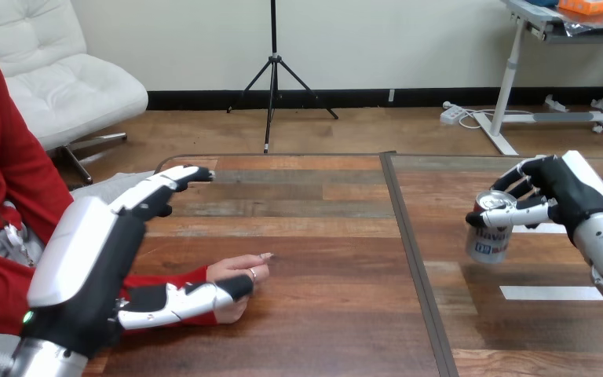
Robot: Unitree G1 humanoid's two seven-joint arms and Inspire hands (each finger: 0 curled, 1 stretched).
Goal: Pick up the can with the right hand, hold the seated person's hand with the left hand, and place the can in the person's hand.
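A silver can with a blue label (pixel 489 233) is upright at the right of the wooden table (pixel 322 236). My right hand (pixel 569 192) is shut on it, fingers and thumb curled round its top half. Whether the can's base rests on the table I cannot tell. The person's hand (pixel 237 272), in a red sleeve, lies on the table at the left, fingers pointing right. My left hand (pixel 98 259) is open over the person's forearm. Its fingers (pixel 174 182) reach straight out above the table, and its thumb (pixel 192 299) lies along the near side of the person's wrist.
A dark seam (pixel 408 251) runs front to back between the two table halves. Two white tape strips (pixel 550 292) lie on the right half near the can. The person sits at the table's left side.
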